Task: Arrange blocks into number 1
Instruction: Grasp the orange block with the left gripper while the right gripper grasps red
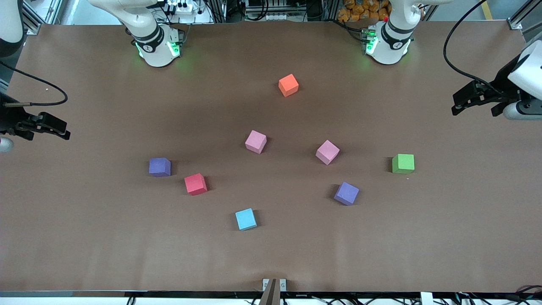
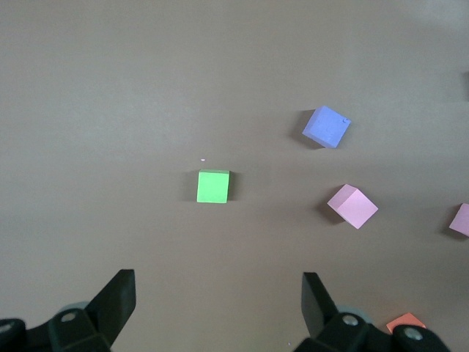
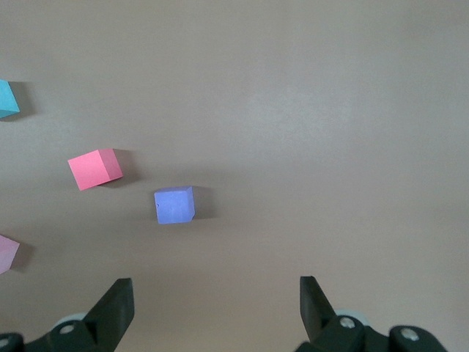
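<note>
The blocks lie scattered, none touching. An orange block [image 1: 288, 84] lies nearest the arm bases. Two pink blocks [image 1: 255, 141] [image 1: 327, 152] sit mid-table. A red block [image 1: 195, 184] and a purple block [image 1: 159, 167] lie toward the right arm's end, and a second purple block [image 1: 346, 193] lies toward the left arm's end. My left gripper [image 1: 474, 111] [image 2: 218, 293] hangs open and empty over bare table at the left arm's end. My right gripper [image 1: 47, 132] [image 3: 216, 297] hangs open and empty over the right arm's end.
A green cube [image 1: 403, 163] [image 2: 213, 186] sits toward the left arm's end. A light-blue cube [image 1: 245, 219] [image 3: 6, 98] lies nearest the front camera. Brown cloth [image 1: 106, 245] covers the table. A small bracket [image 1: 273, 284] sits at the table's front edge.
</note>
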Available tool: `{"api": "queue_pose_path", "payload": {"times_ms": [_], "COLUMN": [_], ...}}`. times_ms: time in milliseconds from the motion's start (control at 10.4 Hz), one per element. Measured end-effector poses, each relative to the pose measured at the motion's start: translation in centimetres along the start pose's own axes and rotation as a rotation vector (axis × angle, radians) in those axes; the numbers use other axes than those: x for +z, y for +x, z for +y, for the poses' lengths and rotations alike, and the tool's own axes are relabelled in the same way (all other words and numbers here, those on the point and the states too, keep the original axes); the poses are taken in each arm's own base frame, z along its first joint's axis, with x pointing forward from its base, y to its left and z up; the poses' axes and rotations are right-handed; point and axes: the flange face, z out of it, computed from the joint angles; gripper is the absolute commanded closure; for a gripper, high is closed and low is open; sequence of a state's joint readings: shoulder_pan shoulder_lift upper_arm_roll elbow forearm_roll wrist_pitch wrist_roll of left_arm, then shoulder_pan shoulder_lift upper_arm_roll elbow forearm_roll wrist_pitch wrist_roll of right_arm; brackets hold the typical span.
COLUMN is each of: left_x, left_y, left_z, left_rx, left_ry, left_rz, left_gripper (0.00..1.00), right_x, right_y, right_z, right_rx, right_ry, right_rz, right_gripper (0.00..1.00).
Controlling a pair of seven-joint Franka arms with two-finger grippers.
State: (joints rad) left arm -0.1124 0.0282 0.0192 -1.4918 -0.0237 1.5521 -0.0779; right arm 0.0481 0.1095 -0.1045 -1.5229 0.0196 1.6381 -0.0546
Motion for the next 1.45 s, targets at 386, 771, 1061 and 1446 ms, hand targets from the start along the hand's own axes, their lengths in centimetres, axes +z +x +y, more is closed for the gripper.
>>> {"api": "queue_pose_path", "payload": {"times_ms": [386,771,1061,1446], "left_x": [0.1,5.6,12.2,24.6], "left_y": [0.1,-2.5,-8.2,-15.5], "left_z": [0.7,16.9,29.1,36.7], "left_rx": [0.012,-0.011,-0.150,-0.435], "left_ry": [-0.001,-0.013,0.011,-0.033], "left_rz": [0.006,-0.046,-0.144,-0.279], "left_gripper": [0.00,0.00,0.00,0.00], "right_x": [0.0,0.5,5.2,15.2], "right_y": [0.0,0.2,2.2,5.6], "right_z": [0.1,-0.2,-2.7,-8.9], "right_rx": [0.001,-0.003,-0.040,-0.105], "right_ry": [0.000,0.003,0.018,0.076], "right_rz": [0.000,-0.012,-0.051,-0.055], "right_gripper": [0.00,0.00,0.00,0.00]}}
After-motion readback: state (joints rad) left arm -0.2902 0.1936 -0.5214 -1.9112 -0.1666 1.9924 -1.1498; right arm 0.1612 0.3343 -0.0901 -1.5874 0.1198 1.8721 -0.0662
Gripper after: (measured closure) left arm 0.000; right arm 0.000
